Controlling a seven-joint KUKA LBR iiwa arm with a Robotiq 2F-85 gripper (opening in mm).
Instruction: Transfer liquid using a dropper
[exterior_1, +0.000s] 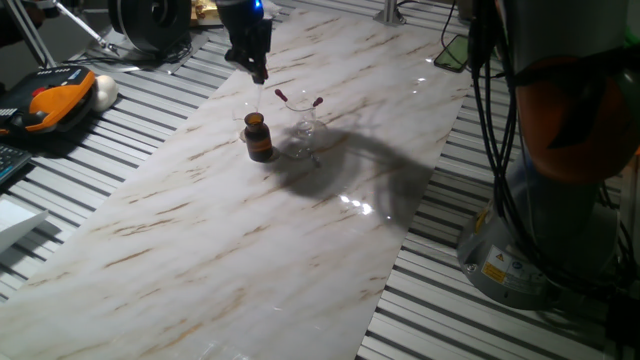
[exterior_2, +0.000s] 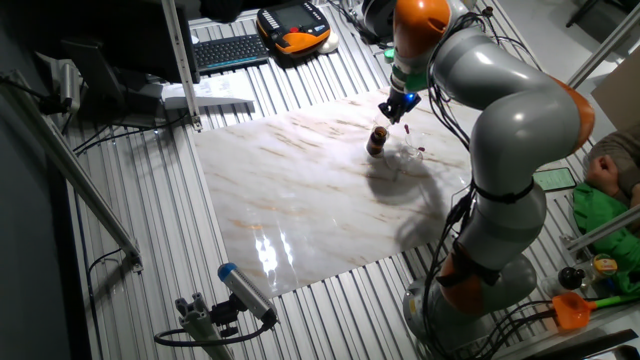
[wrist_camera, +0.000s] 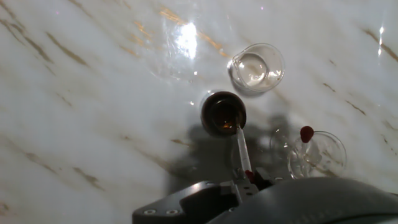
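We saw the tool poised directly above the brown bottle on the marble counter, closed on the dropper, which hung straight down with its tip at the bottle's open mouth. In the hand view the clear tube ran from a speck of red at the tool's fingers to the rim of the dark opening; whether the tip had passed inside we could not tell. We judged the vertical hold deliberate, keeping the thin glass aligned with the narrow neck so it could draw or release liquid without touching the sides.

Just beside the bottle stood a clear holder carrying two spare droppers, red bulbs up and leaning apart, near enough for the arm to reach yet clear of the path down to the bottle. On another side of the bottle, seen from the hand, sat a small beaker, which we took for the other vessel in the transfer.

The risk, we judged, lay in a slight sideways drift tipping the bottle.
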